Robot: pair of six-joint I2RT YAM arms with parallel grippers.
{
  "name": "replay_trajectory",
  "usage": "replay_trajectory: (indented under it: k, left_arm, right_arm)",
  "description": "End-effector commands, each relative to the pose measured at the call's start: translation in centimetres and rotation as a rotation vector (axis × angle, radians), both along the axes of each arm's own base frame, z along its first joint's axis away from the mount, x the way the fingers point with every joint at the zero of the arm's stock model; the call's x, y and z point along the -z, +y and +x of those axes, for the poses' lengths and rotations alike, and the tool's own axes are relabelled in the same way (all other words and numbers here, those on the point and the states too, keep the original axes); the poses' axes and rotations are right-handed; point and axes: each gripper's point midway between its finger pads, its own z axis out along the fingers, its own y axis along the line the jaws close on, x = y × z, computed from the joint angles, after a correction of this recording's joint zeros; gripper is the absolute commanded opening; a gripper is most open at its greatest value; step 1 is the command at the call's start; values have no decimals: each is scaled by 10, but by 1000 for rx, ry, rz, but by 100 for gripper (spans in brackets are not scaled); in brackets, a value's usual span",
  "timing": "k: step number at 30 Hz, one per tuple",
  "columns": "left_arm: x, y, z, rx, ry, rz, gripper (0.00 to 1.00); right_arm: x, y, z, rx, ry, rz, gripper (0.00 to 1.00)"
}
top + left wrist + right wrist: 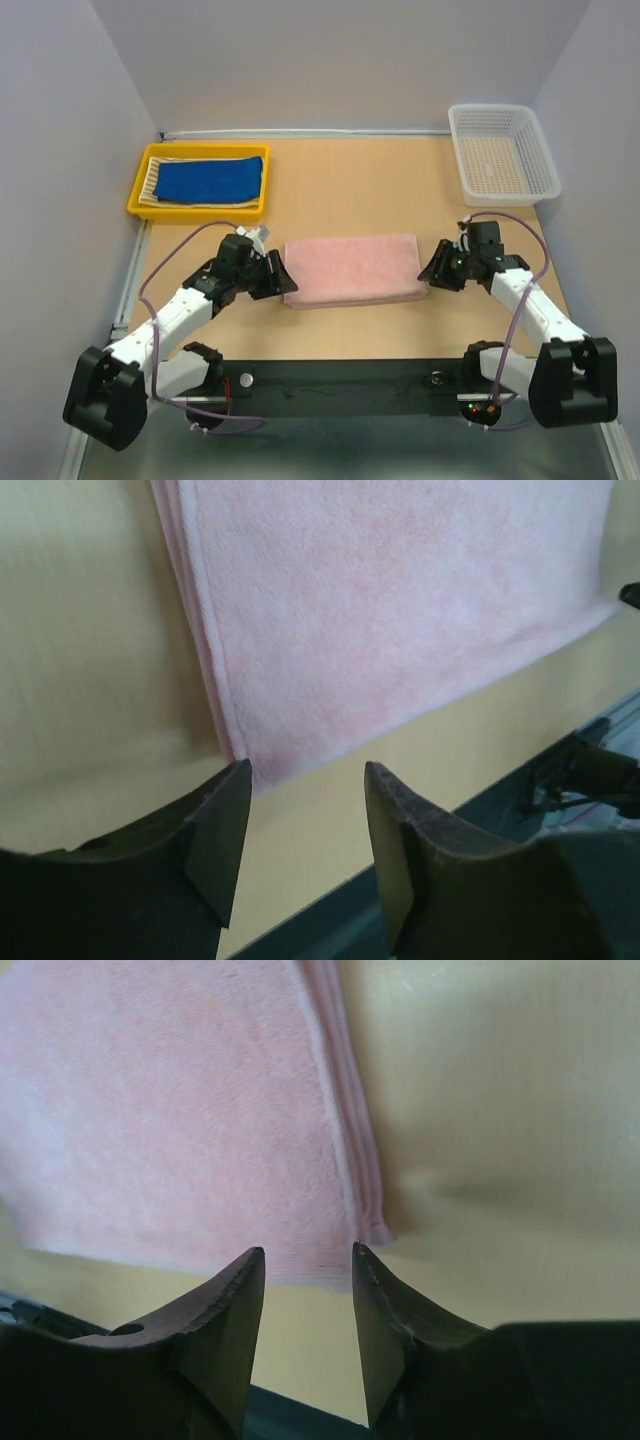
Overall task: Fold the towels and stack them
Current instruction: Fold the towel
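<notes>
Midway on the table (340, 200), the folded pink towel (352, 268) lies flat. At its short ends stand the left gripper (305, 800) and the right gripper (308, 1285), jaws parted, holding nothing. Far left, the blue towel (210, 181) lies on the striped towel (153, 178) in the yellow tray (137, 200).

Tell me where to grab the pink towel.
Pinch the pink towel at its short ends: left end effector from the left, right end effector from the right. It lies flat, and its layered edges show there, so each pinch should catch every layer.
</notes>
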Motion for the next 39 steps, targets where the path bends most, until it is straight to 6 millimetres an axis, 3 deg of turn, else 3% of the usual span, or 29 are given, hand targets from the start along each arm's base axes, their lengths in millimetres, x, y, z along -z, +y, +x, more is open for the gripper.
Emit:
replay_trajectory:
  k: [1,5,7,9,12,14,17,18,19,20,23,27,30,34,39]
  left_arm:
    - [-37,0,0,-49,-95,-62,64]
    - [-83,5,5,-98,-196,-99,68]
    - [-96,1,8,-102,-212,-122,68]
    - [-103,-9,14,-84,-220,-131,67]
    - [-107,-25,24,-64,-233,-134,58]
    - [-98,-41,27,-51,-221,-123,52]
    - [-69,-59,23,-30,-164,-117,46]
    - [-47,-61,18,-25,-117,-91,40]
    - [-42,-66,16,-26,-109,-108,40]
    - [-21,-66,6,-14,-65,-82,39]
    - [12,-59,-5,-38,-4,-63,33]
    - [42,-47,-16,-75,54,-32,31]
    - [50,-44,-17,-82,68,-22,29]
    - [44,-48,-14,-67,61,-25,29]
    - [11,-58,-6,-51,-10,-101,40]
  right_arm:
    - [-41,13,2,-37,-154,86,47]
    - [-76,20,6,-72,-246,122,47]
    - [-91,25,12,-93,-274,142,46]
    - [-93,29,17,-107,-272,154,43]
    - [-83,32,23,-115,-262,160,41]
    - [-67,35,17,-114,-223,179,40]
    - [-43,40,12,-118,-172,203,39]
    - [-27,39,5,-114,-138,203,39]
    - [-16,37,0,-104,-114,194,39]
    - [-1,36,-7,-89,-74,189,38]
    - [21,29,-12,-28,-25,161,36]
    - [47,11,-14,76,42,84,35]
    - [56,-11,-4,177,47,3,34]
    - [53,-40,12,292,10,-85,33]
    - [36,-68,39,369,-55,-140,34]
